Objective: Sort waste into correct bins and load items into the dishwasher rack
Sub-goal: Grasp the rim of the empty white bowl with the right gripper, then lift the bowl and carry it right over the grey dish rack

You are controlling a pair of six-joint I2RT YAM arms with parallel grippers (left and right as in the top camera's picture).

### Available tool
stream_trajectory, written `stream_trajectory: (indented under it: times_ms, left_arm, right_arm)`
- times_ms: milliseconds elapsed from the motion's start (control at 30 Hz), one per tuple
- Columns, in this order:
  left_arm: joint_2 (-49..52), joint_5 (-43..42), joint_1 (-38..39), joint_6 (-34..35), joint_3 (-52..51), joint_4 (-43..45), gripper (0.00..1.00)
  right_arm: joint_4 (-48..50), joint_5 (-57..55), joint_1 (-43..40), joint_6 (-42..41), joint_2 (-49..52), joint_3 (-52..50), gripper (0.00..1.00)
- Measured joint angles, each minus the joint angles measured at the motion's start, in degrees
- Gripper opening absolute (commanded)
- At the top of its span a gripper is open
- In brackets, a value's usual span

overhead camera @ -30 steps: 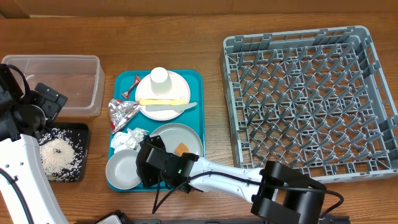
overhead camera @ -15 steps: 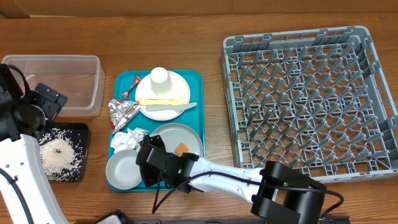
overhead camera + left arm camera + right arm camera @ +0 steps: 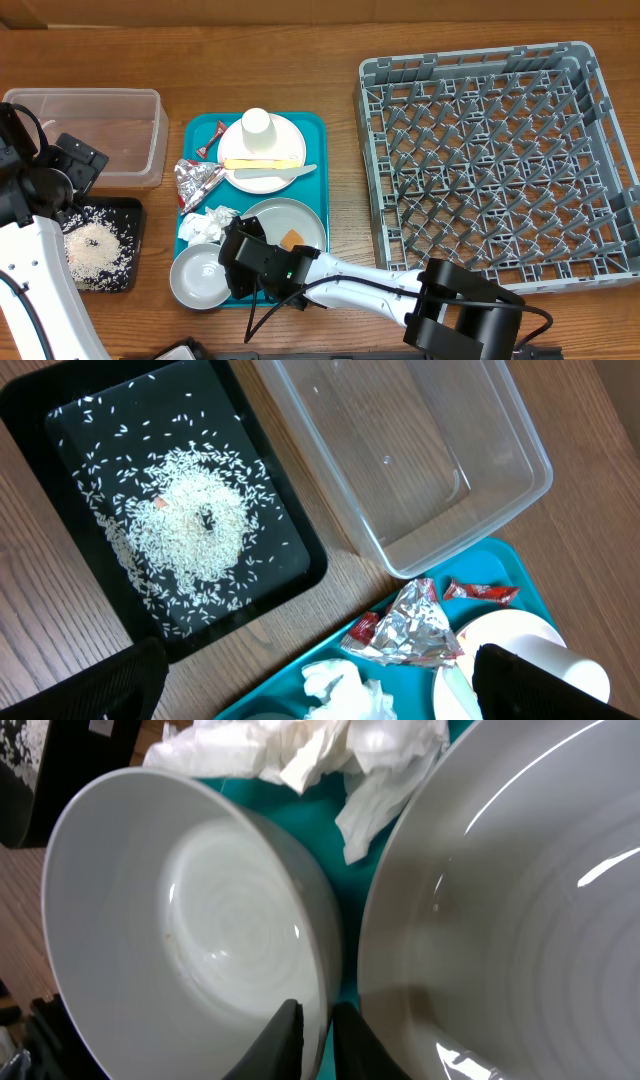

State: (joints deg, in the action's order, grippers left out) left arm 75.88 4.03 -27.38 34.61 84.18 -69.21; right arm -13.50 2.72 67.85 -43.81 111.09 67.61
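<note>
My right pincer [image 3: 318, 1030] is closing on the rim of the bowl [image 3: 200, 920], one finger inside and one outside, at the bottom edge of the right wrist view. That view shows the bowl as glossy white with faint rings in its base and nothing in it. Its wall sits just beside the grey plate [image 3: 500, 920], with the napkin [image 3: 300, 750] bunched above both on the teal tray [image 3: 320, 815]. I can read no writing on any of it. Only the overhead view shows the bowl [image 3: 198, 277] hanging over the lower left corner of the teal tray [image 3: 315, 130] onto the table [image 3: 300, 40], and an orange square [image 3: 292, 239] on the grey plate [image 3: 283, 222]. It also shows the cup [image 3: 257, 122] and two flat utensils [image 3: 262, 162] on the pale plate [image 3: 285, 130], and the rack [image 3: 490, 160] filling the right of the frame. My left pincer [image 3: 320, 690] hangs with its fingers wide apart. Its view gives the detail: rice [image 3: 190, 525] heaped in the black tray [image 3: 310, 555] at upper left, the clear tub [image 3: 430, 450] beside it, and foil [image 3: 415, 625] and red wrappers [image 3: 480, 592] on the tray's edge below.
</note>
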Motion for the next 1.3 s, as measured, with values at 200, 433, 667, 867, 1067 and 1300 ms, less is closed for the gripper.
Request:
stream_trajectory:
  times_ms: [200,433,667,867,1067,1300]
  left_arm:
    - [0.00,0.00,0.00,0.00,0.00,0.00,1.00]
    - [0.00,0.00,0.00,0.00,0.00,0.00,1.00]
    - [0.00,0.00,0.00,0.00,0.00,0.02,1.00]
    - [0.00,0.00,0.00,0.00,0.00,0.00,1.00]
    - [0.00,-0.02,0.00,0.00,0.00,0.00,1.00]
    - [0.00,0.00,0.00,0.00,0.00,0.00,1.00]
  right_arm:
    - [0.15,-0.13,0.00,0.11,0.00,0.00,0.06]
    - [-2.97,-0.13,-0.11,0.35,0.09,1.88,0.04]
    - [-8.17,0.00,-2.58,1.18,-0.31,5.03,0.04]
    - [-14.86,0.50,-9.29,2.29,-7.82,5.07,0.04]
    - [-17.40,3.19,-18.25,6.91,-22.69,5.25,0.04]
    - [-29.86,-2.56,-29.77,11.13,-36.50,5.86,0.04]
